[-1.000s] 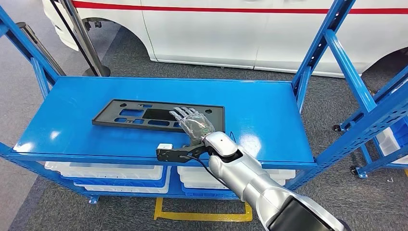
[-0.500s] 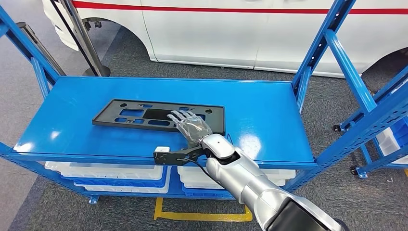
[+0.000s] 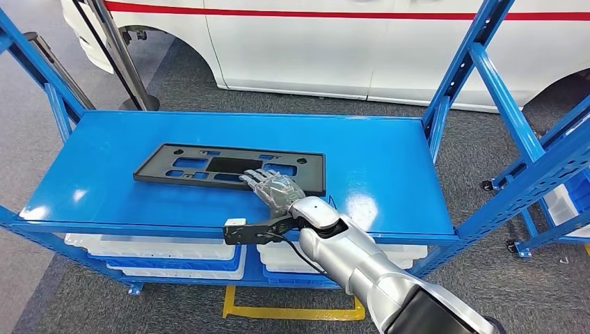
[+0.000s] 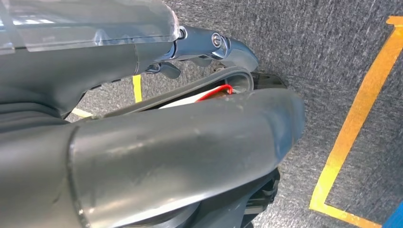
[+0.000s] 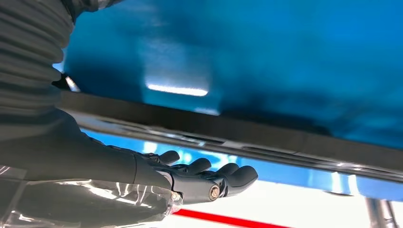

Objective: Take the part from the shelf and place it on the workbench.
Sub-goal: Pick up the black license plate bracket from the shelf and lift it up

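Right hand [image 3: 277,189] outstretched, fingertips just above black part [image 3: 209,165]

My right hand [image 3: 277,190], dark fingers under crinkled clear plastic film, lies over the flat matt black plastic panel [image 3: 209,167] on a glossy blue painted metal shelf [image 3: 389,160]; rough grey carpet [image 3: 209,83] lies beyond.

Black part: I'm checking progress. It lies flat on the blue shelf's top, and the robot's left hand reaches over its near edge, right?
Not quite: the head view shows the right hand, not the left, over the black part lying flat on the blue shelf.
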Robot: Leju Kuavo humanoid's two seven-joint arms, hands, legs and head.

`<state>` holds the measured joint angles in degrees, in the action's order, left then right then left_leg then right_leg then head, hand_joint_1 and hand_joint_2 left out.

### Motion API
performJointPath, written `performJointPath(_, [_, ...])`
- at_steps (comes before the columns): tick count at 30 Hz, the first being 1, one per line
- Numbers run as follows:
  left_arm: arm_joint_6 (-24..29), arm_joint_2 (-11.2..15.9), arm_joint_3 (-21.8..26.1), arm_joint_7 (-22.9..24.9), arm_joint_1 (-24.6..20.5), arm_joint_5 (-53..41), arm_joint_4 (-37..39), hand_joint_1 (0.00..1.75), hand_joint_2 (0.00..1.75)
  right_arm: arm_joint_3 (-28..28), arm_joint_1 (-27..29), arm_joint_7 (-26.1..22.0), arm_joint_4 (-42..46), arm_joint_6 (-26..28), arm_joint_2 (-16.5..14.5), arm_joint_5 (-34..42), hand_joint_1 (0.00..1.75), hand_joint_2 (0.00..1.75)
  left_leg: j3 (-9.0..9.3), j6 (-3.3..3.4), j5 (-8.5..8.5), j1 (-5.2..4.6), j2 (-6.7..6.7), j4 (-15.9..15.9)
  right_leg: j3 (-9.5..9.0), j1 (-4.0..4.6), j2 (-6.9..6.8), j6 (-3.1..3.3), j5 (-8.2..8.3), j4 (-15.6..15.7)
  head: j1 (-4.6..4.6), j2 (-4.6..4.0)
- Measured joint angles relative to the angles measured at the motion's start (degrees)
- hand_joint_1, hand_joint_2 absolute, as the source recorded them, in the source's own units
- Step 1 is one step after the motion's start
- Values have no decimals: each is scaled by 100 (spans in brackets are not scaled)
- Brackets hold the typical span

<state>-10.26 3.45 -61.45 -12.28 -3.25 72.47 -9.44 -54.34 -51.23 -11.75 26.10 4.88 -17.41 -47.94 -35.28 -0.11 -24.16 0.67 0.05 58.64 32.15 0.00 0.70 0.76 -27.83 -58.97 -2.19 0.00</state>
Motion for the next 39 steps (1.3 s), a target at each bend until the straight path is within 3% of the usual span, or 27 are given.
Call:
performJointPath(3, [-15,0,-26,-13,-1,-17,-1,0,0,-5,-47,-141,-9,5,2,41,0,0,0,0,0,0,0,0,0,0,0,0,0,0,0,0])
performJointPath(18, [-42,3,-97,-55,-4,-47,0,0,0,-106,-100,-309,-11,38,13,99,0,0,-3,11,-7,-22,0,10,0,-26,0,-7,3,4,0,0])
performJointPath(25, [-42,8,-97,-55,-6,-46,1,0,0,-143,-126,-268,-12,1,9,104,0,0,4,97,-10,-29,-6,-16,-16,-49,-19,-89,-6,22,-1,0])
performJointPath(27, [-45,7,-97,-55,-11,-45,0,0,0,-148,-153,-264,-12,-2,8,111,0,0,46,152,27,11,-21,-98,71,-38,-39,-120,-160,-198,0,0])
performJointPath(30, [-50,7,-97,-55,-15,-44,-1,0,0,-158,-161,-263,-26,-12,19,115,0,0,60,178,42,26,-75,-127,590,-46,-44,-142,-671,-1250,1,0])
performJointPath(31, [-50,7,-97,-55,-12,-44,-1,0,0,-163,-152,-263,-35,-17,26,115,0,0,59,176,39,27,-107,-123,739,-55,-45,-148,-736,-1519,1,0])
performJointPath(32, [-50,7,-97,-55,-9,-44,-1,0,0,-167,-145,-263,-43,-22,32,115,0,0,60,170,35,28,-148,-116,801,-64,-44,-150,-684,-1595,1,0])
performJointPath(33, [-50,7,-97,-55,-8,-45,-1,0,0,-169,-142,-263,-47,-24,35,115,0,0,61,156,28,31,-200,-103,740,-74,-38,-145,-508,-1420,1,-1])
performJointPath(34, [-50,6,-97,-55,-9,-45,-1,0,0,-170,-145,-263,-49,-26,37,115,0,0,62,136,16,35,-255,-84,583,-85,0,-134,-265,-1050,1,-1])
performJointPath(36, [-51,2,-97,-55,-21,-44,-1,0,0,-172,-153,-264,-51,-32,44,115,0,0,31,77,-5,44,-360,-31,276,-112,254,-107,47,-335,-1,-1])
performJointPath(38, [-53,-1,-97,-56,-27,-43,-1,0,0,-176,-150,-263,-58,-44,57,115,0,0,-26,-9,6,68,-463,-10,191,-101,424,-88,76,-100,-2,0])
performJointPath(39, [-54,0,-97,-56,-23,-43,0,0,0,-178,-149,-262,-60,-47,60,115,0,0,-43,-57,20,79,-522,-15,191,-88,387,-72,88,-80,-2,0])
